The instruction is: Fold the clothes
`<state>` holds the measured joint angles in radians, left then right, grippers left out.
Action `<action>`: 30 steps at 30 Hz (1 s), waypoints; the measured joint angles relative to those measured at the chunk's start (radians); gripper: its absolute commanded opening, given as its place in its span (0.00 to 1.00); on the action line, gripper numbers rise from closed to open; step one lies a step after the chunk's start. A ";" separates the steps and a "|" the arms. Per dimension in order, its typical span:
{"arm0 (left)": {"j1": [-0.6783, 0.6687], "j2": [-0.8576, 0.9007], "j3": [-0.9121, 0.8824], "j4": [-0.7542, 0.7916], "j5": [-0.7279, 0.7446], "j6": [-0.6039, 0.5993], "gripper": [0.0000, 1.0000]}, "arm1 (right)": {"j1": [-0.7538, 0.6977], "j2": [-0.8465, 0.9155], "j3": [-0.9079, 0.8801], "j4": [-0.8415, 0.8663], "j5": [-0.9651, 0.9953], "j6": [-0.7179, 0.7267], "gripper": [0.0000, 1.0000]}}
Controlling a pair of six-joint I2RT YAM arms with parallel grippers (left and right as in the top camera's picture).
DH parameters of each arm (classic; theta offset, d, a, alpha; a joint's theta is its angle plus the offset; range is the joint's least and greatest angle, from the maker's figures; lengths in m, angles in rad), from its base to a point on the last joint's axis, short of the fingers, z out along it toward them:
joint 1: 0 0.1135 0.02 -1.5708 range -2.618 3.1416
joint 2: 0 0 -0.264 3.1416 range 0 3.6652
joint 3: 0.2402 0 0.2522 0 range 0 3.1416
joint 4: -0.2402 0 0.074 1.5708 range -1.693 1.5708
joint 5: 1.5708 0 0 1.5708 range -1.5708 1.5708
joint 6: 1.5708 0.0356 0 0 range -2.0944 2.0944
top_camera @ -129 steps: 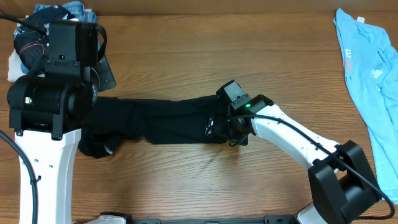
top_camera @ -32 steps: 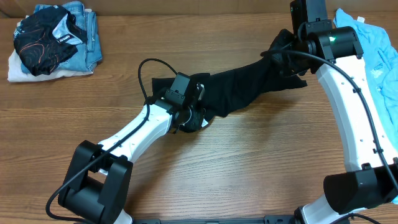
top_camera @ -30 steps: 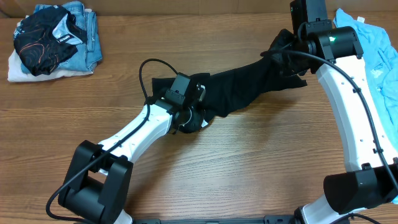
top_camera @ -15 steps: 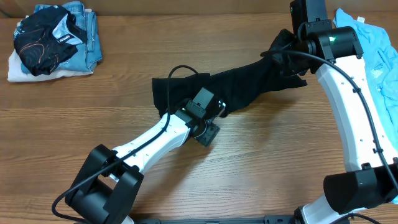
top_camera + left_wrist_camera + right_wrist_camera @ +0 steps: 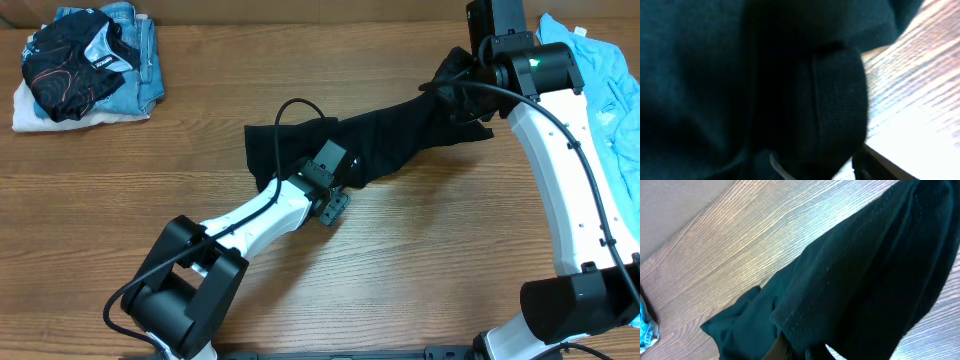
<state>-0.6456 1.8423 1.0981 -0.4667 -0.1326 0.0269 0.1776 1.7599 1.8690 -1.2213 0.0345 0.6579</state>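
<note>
A black garment (image 5: pixel 390 140) lies stretched across the table, from its spread left end to its raised right end. My right gripper (image 5: pixel 462 86) is shut on that right end; in the right wrist view the dark cloth (image 5: pixel 865 270) bunches into the gripper (image 5: pixel 805 352). My left gripper (image 5: pixel 333 205) sits at the garment's front edge near the middle, open and holding nothing. In the left wrist view the dark fabric (image 5: pixel 740 75) fills most of the picture. Only one of my fingers (image 5: pixel 862 167) shows there, far to the right over bare wood.
A pile of folded clothes (image 5: pixel 85 65), jeans with a black shirt on top, sits at the back left corner. A light blue T-shirt (image 5: pixel 610 100) lies along the right edge, behind the right arm. The left arm's cable (image 5: pixel 290 110) loops over the garment.
My left gripper has let go of the garment's left end, opened, and shifted right to the front edge. That end now lies spread flat. The right arm has moved up, its gripper now shut on the right end.
</note>
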 measured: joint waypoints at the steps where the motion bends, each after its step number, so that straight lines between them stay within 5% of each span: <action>1: 0.000 0.003 0.000 0.005 -0.004 -0.001 0.48 | 0.000 0.000 0.000 0.000 0.000 0.000 0.05; 5: 0.000 0.007 0.000 0.010 -0.043 -0.014 0.06 | 0.000 0.000 0.000 -0.003 0.000 0.000 0.04; 6: 0.000 0.007 0.001 0.002 -0.053 -0.016 0.04 | 0.000 0.000 0.000 -0.003 0.002 0.000 0.04; 16: 0.000 -0.059 0.090 -0.223 -0.163 -0.104 0.04 | 0.000 0.000 0.000 -0.003 0.026 0.003 0.04; 30: 0.000 -0.610 0.323 -0.475 -0.309 -0.173 0.04 | 0.000 -0.172 0.000 -0.028 0.035 0.023 0.04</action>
<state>-0.6456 1.2324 1.4216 -0.9421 -0.4419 -0.1459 0.1776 1.5883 1.8690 -1.2491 0.0700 0.6804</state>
